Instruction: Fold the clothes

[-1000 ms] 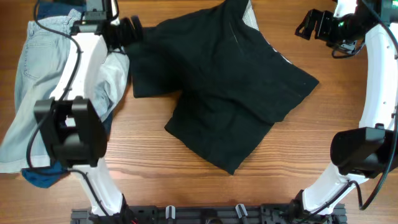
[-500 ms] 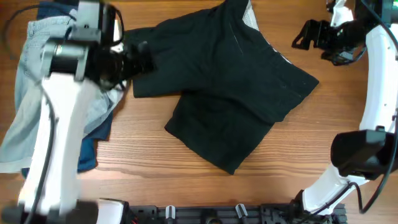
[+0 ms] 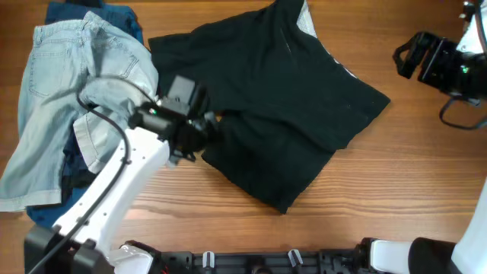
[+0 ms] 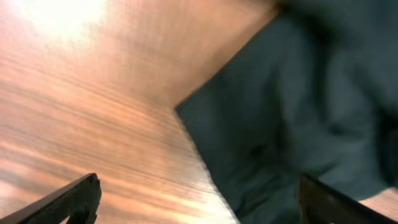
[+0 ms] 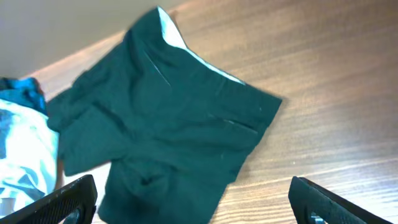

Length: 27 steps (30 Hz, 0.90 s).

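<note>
The wide black shorts [image 3: 278, 106] lie spread across the middle of the table, whitish lining showing at the far edge [image 3: 306, 19]. They also show in the right wrist view [image 5: 168, 118] and the left wrist view [image 4: 311, 106]. Light-blue denim shorts [image 3: 68, 84] lie at the left over a dark-blue garment [image 3: 114, 17]. My left gripper [image 3: 209, 129] is open and empty, low over the black shorts' near-left edge. My right gripper [image 3: 407, 57] is open and empty, high above the table's far right.
Bare wooden table [image 3: 403, 190] shows at the right and along the front. The arm bases and a black rail [image 3: 251, 262] stand at the front edge.
My left arm has swung from the far-left corner of the black shorts towards the front, to their near-left edge. My right gripper has moved right, away from the shorts.
</note>
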Each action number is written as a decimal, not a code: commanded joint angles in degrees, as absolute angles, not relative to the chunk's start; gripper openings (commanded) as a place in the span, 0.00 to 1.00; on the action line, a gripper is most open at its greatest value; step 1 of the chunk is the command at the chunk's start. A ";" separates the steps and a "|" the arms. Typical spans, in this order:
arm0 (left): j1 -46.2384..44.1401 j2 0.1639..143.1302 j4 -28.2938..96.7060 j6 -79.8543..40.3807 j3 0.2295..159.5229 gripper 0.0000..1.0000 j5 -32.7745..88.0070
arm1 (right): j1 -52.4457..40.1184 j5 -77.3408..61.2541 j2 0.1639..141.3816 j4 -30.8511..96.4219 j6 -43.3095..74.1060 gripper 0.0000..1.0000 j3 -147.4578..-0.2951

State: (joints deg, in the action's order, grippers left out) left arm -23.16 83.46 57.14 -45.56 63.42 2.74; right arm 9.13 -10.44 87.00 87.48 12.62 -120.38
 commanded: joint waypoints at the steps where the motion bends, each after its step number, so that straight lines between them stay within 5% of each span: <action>1: -23.31 82.94 45.17 -55.77 52.49 0.98 10.07 | 8.78 -11.66 87.90 86.56 13.41 1.00 -117.05; 15: -24.27 86.48 20.97 -63.92 39.44 0.81 11.51 | 6.92 -12.03 87.90 84.03 13.21 0.99 -110.13; 18: -24.27 88.84 19.11 -63.92 39.44 0.64 11.53 | 6.92 -12.03 87.90 84.03 12.03 0.99 -110.13; 23: -23.90 89.17 18.41 -63.22 39.44 0.04 9.52 | 6.92 -12.03 87.90 83.77 12.01 0.99 -110.13; 27: -19.31 88.79 19.25 -56.84 39.44 0.04 11.51 | 6.92 -12.01 87.90 83.53 10.46 0.99 -110.13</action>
State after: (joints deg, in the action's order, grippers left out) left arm -22.96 88.62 19.05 -63.02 39.97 10.61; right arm 7.16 -11.55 87.77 83.90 12.32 -110.59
